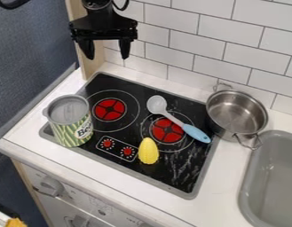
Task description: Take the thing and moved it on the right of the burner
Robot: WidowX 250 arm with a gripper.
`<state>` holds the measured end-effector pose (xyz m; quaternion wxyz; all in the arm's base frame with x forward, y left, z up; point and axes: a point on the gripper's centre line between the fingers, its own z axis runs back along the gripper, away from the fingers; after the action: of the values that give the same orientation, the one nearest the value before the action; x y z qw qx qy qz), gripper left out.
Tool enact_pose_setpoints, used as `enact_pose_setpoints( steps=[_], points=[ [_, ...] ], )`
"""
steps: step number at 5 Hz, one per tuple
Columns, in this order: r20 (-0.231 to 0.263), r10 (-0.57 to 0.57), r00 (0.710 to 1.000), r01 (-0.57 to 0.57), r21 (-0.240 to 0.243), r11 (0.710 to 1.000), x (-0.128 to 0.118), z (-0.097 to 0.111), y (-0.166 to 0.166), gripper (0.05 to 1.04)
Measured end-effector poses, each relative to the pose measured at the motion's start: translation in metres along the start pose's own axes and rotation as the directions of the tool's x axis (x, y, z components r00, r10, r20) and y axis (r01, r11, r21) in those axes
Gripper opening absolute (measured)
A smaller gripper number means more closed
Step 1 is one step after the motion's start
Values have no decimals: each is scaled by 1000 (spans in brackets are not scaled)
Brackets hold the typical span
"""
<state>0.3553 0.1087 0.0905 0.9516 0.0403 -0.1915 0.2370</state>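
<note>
i hang from the top edge, left of centre — my gripper [107,57] points down, jaws spread apart. the spoon [158,105] lies across the right burner [166,131], corn [148,151] near it, can [69,122] at the left, pot [235,112] at the right.

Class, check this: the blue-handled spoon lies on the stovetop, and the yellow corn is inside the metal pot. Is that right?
The corn is misplaced: the camera view shows it on the stovetop, not in the pot. The spoon part stands.
</note>
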Motion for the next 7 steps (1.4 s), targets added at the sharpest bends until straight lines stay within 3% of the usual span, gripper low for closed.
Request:
enact_pose_setpoints(
  steps=[1,3,4,5,6,7],
  points=[
    [-34,-3,999,3,8,1000,-7,-11,0,1000],
    [-25,-167,986,167,2,986,-23,-11,-57,1000],
    [-36,-250,968,248,-66,967,-36,-14,-88,999],
    [-78,-278,957,265,-152,952,-47,-18,-115,999],
    [-106,-346,932,320,-207,925,-60,-25,-149,1000],
    [-138,-413,900,377,-227,898,-72,-43,-171,999]
  ],
)
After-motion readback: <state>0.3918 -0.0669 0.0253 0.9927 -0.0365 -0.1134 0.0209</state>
